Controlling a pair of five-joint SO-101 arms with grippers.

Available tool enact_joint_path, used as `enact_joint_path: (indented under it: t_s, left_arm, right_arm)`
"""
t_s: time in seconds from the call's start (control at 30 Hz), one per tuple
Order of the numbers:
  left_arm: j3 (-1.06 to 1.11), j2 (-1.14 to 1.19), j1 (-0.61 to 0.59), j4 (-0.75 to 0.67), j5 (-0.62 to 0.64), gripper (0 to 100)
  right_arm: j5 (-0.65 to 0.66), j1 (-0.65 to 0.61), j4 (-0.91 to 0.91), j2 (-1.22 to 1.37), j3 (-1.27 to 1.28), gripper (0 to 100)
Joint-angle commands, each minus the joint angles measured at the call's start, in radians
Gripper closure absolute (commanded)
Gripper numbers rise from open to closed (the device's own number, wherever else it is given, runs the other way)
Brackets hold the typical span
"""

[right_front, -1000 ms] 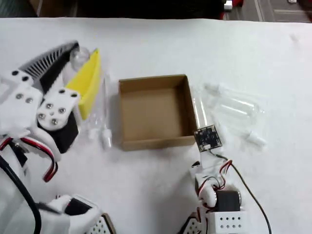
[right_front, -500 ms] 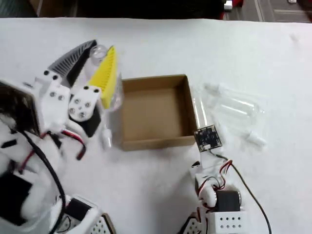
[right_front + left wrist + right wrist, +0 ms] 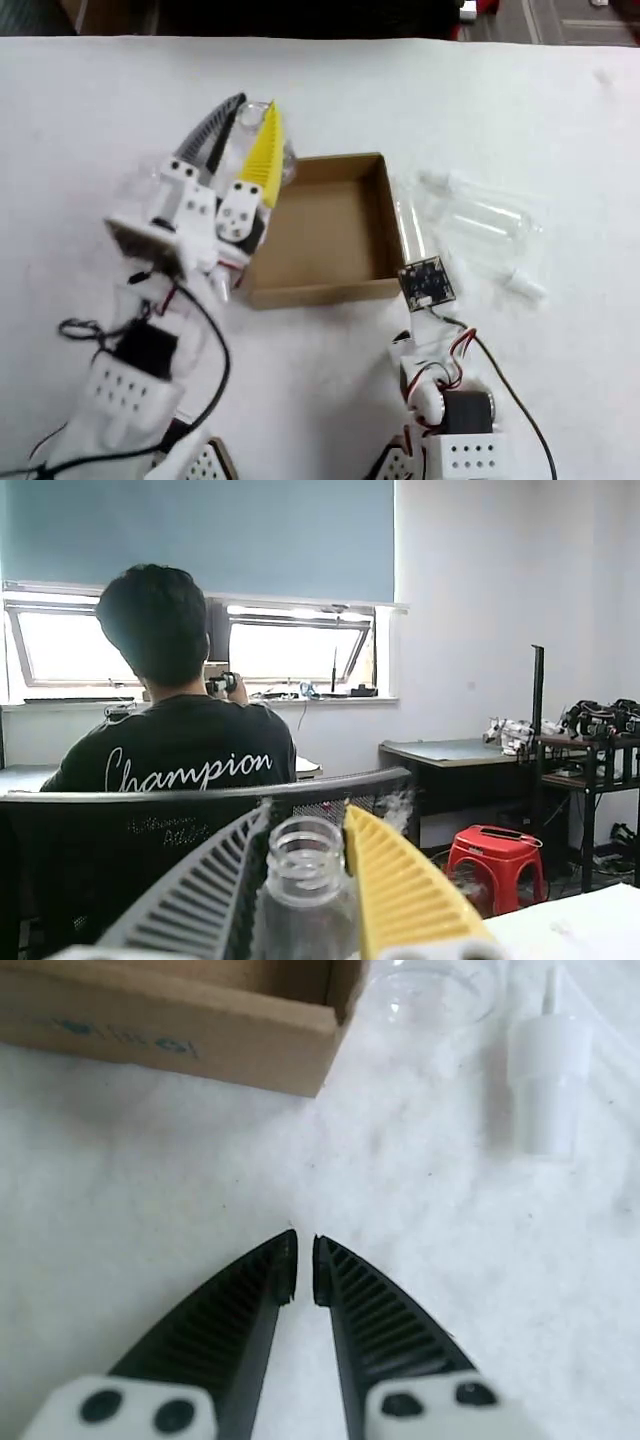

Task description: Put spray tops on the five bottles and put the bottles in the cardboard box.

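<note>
The left gripper (image 3: 254, 104), with one grey finger and one yellow finger, is clamped around a clear bottle (image 3: 308, 865). In the left wrist view the bottle's open threaded neck stands upright between the two fingers. From above, this gripper is raised over the white table (image 3: 330, 90). Just to its right is the far left corner of the open-topped cardboard box (image 3: 320, 292). Back toward the arm's wrist, a white spray top (image 3: 216, 286) lies on the table just beside the box's near left corner.

The right gripper (image 3: 305, 1260) sits low over the table. Its two black fingers are drawn together, with a hairline gap between the tips. Just beyond the tips is a corner of the box. Beside that corner are the rounded end of a second clear bottle (image 3: 430, 990) and another spray top (image 3: 548, 1080). From above, more clear bottles (image 3: 480, 225) lie on the table to the right of the box.
</note>
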Motion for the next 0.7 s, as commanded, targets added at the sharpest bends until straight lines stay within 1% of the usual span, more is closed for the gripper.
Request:
enact_joint_path:
  t_s: [0.0,0.13,0.3,0.5,0.67]
  left_arm:
    - [-0.021,0.188,-0.045,-0.120,0.012,98]
    - [-0.066,0.401,-0.076,-0.186,0.023,98]
    - [-0.031,0.521,-0.111,-0.328,0.155,98]
    - [0.055,0.616,-0.128,-0.471,0.157,98]
    - [0.074,0.750,-0.134,-0.601,0.152,98]
  right_arm:
    - [0.005,0.008,0.007,-0.002,0.009,98.2]
    - [0.005,0.008,0.007,-0.002,0.009,98.2]
    - [0.005,0.008,0.007,-0.002,0.009,98.2]
    - [0.005,0.008,0.007,-0.002,0.009,98.2]
    - [0.005,0.008,0.007,-0.002,0.009,98.2]
